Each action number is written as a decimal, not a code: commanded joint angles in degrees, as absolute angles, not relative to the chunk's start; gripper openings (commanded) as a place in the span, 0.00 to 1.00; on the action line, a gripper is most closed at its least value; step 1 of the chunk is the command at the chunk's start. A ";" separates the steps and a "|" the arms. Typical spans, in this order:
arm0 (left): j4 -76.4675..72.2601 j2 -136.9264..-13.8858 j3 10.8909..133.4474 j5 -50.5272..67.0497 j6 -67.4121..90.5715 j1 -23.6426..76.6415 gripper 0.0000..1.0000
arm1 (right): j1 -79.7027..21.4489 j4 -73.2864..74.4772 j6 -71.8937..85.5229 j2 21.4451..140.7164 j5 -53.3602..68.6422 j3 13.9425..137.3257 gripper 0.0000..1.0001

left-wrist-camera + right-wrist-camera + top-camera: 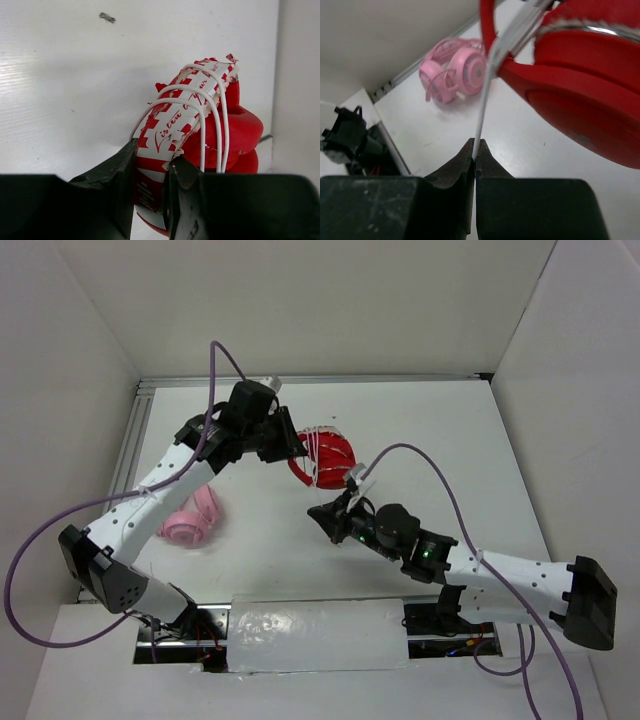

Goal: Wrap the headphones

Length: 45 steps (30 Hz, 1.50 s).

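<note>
The red headphones point(337, 454) are held off the table at mid-back, folded, with the thin white cable point(202, 102) looped several times around the headband. My left gripper point(296, 450) is shut on the headband, its jaws clamping the red-and-white printed band point(170, 125) just below the loops. The red cups point(242, 131) lie behind the band. My right gripper point(326, 514) is below and in front of the headphones, shut on the cable point(481, 115), which runs taut from its tips point(475, 145) up to the headphones point(585, 95).
Pale pink headphones point(192, 519) lie on the table at the left, also in the right wrist view point(454, 75). White walls enclose the table on the left, back and right. A metal rail point(135, 430) runs along the left edge.
</note>
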<state>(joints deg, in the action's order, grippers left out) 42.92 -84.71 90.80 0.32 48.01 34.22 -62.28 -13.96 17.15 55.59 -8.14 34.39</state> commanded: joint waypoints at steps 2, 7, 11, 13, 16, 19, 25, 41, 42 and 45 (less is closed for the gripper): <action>30.85 -78.40 93.43 5.17 48.43 32.96 0.00 | -68.01 -37.99 13.46 53.79 -23.01 24.73 0.05; 28.74 -76.20 90.80 9.57 48.34 33.22 0.00 | -70.22 -49.73 14.39 55.02 -28.73 20.13 0.09; 27.69 -74.62 90.88 12.82 48.08 33.31 0.00 | -70.14 -50.19 18.71 56.51 -30.85 19.86 0.10; 26.99 -73.74 91.23 15.19 47.38 33.22 0.00 | -70.05 -49.14 19.68 57.56 -29.02 20.65 0.10; 26.72 -73.30 92.45 16.96 46.76 33.31 0.00 | -70.22 -48.26 21.61 59.06 -25.06 22.14 0.12; 27.16 -73.04 94.04 19.59 45.88 33.22 0.00 | -70.14 -48.77 25.13 60.90 -25.22 22.06 0.14; 27.77 -73.04 97.03 27.67 42.46 33.31 0.00 | -70.14 -48.69 27.95 59.86 -28.04 20.31 0.15; 30.14 -74.18 93.52 45.18 27.61 39.28 0.00 | -52.40 -22.12 19.69 54.93 -6.50 28.27 0.01; 30.41 -74.44 93.08 44.39 25.16 39.90 0.00 | -51.08 -16.14 18.99 55.80 -5.37 31.17 0.01; 29.80 -74.79 89.66 44.12 20.85 40.43 0.00 | -45.80 2.42 17.59 58.87 -2.75 39.27 0.03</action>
